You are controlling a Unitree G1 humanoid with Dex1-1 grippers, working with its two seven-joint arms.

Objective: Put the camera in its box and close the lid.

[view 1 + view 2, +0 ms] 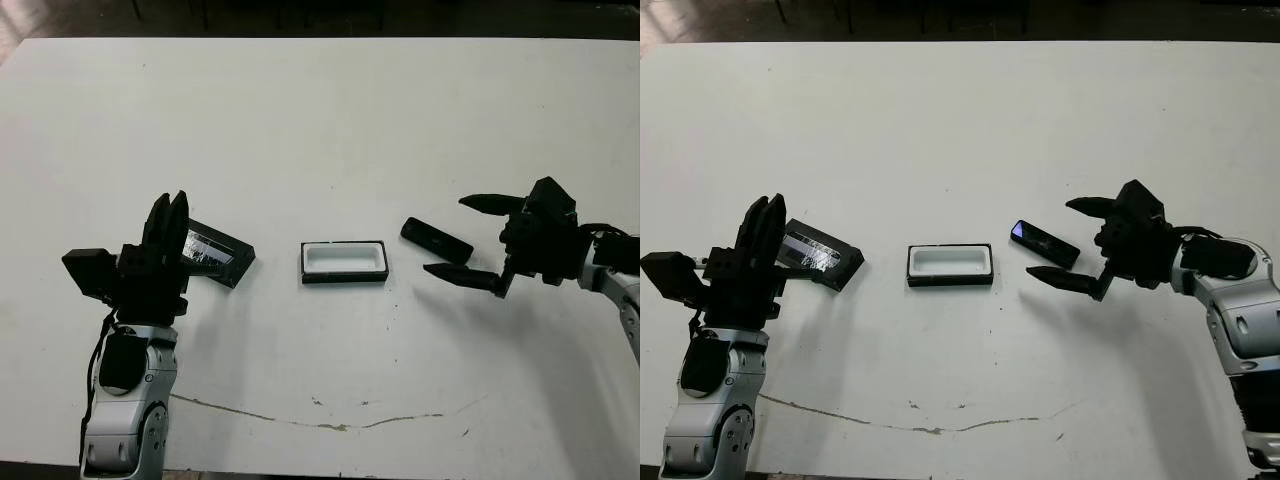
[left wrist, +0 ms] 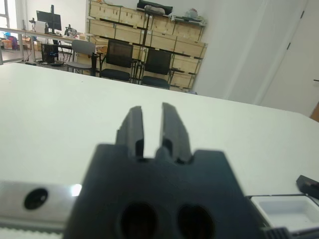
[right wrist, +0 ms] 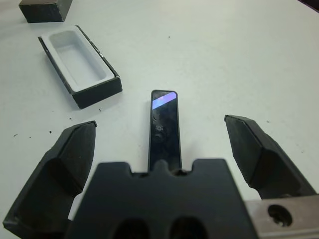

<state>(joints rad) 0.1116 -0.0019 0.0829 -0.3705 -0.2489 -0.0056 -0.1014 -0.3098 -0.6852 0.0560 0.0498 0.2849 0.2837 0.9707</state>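
1. Camera [image 3: 164,127] lies flat on the white bench [image 1: 320,120], screen face up with the blue-violet patch at its far end, just to the right of the box [image 1: 344,261] and apart from it. It is angled rather than square to the box, so a lift and a turn would be needed before it drops in.

2. Right hand [image 1: 478,241] is spread wide and grips nothing. In the right wrist view the camera runs straight up the gap between the two fingers [image 3: 261,154], which stand either side of it without touching. Judgement: the hand is lined up this way so that closing it would catch the camera across its narrow width.

3. Box sits mid-bench between the two arms, white lining up and nothing inside. Its open side faces up, ready to receive the camera.

4. Lid [image 1: 218,252] lies left of the box, clear of it, window side up and tilted, one edge seemingly raised; the left hand hides part of it, so how it rests is uncertain.

5. Left hand [image 1: 168,228] stands upright beside the lid, fingers nearly together with only a slim gap, holding nothing. It appears parked near the lid for the closing step.

6. Progress, as judged: neither step is done; the grasp on the camera is not yet made.
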